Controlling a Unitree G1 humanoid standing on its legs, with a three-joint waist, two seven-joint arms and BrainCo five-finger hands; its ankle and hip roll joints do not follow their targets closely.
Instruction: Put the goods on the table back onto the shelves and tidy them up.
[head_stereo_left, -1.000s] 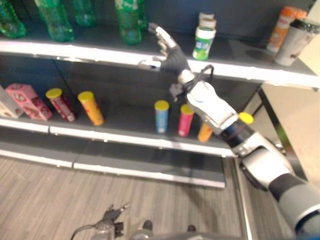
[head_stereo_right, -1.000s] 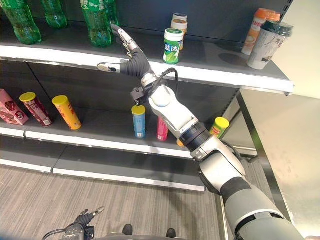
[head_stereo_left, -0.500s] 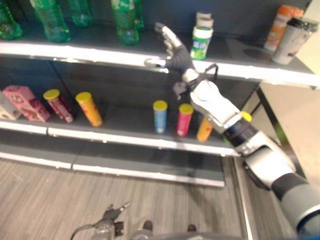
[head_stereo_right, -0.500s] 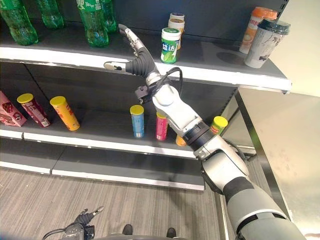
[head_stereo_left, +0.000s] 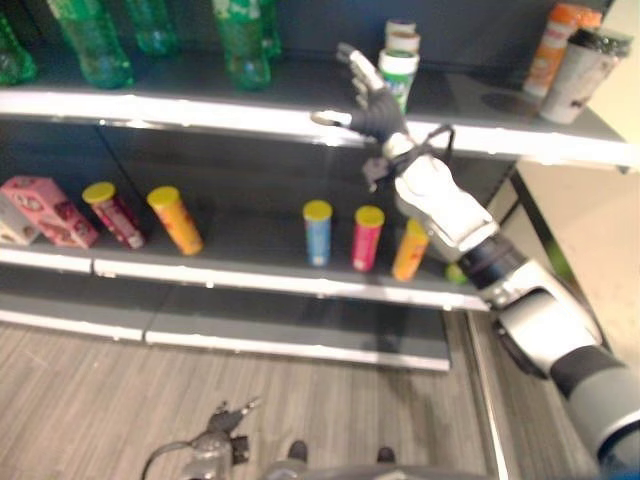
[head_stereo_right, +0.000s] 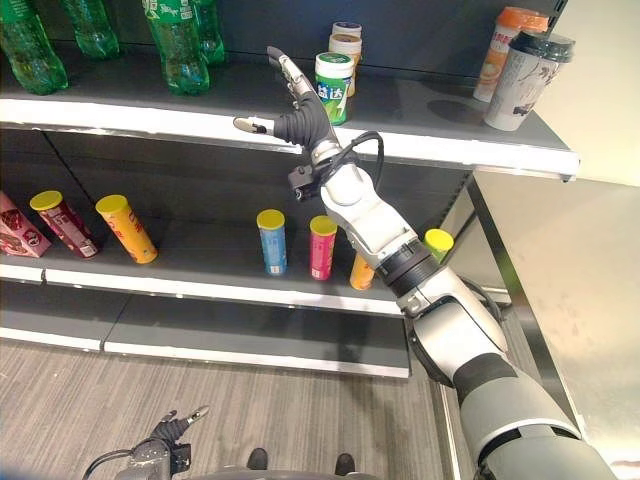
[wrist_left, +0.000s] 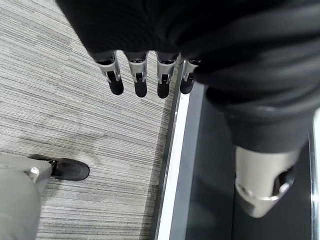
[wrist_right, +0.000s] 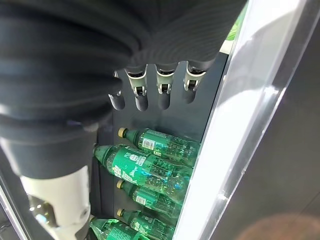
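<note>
Green bottles (head_stereo_right: 175, 45), grey striped floor (head_stereo_left: 120, 400)

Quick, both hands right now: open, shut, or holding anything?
Left hand: open, fingers straight, holding nothing, over the floor.
Right hand: open, empty, raised at the top shelf edge beside the green-and-white jar.

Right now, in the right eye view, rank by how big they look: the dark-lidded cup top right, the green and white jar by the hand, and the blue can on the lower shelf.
1. Dark-lidded cup
2. Blue can
3. Green and white jar, close to the can, so unsure.
</note>
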